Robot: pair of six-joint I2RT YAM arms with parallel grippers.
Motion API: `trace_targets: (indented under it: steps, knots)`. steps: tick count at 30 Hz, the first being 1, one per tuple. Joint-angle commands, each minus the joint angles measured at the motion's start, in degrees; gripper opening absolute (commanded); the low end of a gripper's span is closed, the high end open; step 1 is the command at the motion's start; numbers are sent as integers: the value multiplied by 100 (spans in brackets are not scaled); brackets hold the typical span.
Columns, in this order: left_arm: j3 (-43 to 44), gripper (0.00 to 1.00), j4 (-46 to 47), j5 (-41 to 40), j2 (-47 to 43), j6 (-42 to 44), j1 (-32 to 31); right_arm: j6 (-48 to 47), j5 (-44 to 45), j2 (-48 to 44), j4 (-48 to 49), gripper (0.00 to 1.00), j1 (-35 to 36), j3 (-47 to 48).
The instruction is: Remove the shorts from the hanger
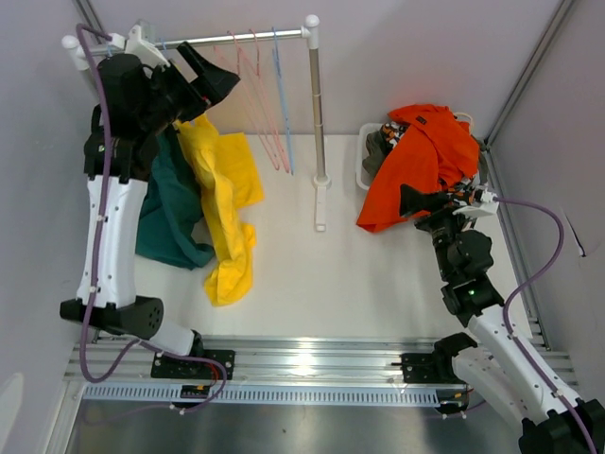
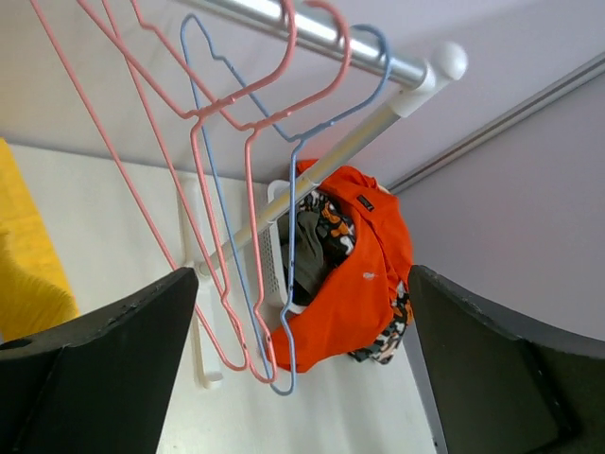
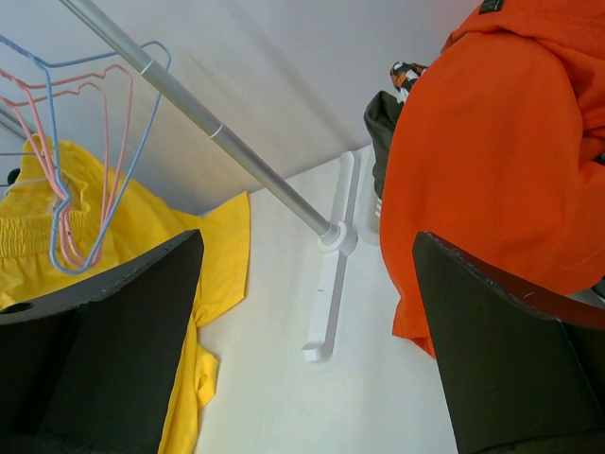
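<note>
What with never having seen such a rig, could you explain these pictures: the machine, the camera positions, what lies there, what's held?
These are two robot arms bolted to a table, each ending in a two-finger gripper. One picture looks down from above. The other two come from a camera on each wrist, with that gripper's own dark fingers at the edges. A rack carries bare pink and blue hangers. Yellow shorts and teal shorts drape onto the table by the left arm. Red-orange shorts lie heaped over a white basket, with patterned shorts and dark olive shorts beneath. The left gripper and right gripper are both open and hold nothing.
</note>
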Motion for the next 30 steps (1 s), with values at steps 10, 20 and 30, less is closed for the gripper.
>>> trace_targets:
  steps: [10,20,30]
  knots:
    - [73,97,-849,-1447,-473,866,390,-183,165,-517,-460,99,47,-92]
    - [-261,94,-701,-1755,-289,999,557,-218,209,-465,-452,99,56,-154]
    - [-86,83,-429,-1659,335,999,592,-314,270,-350,-434,100,56,-206]
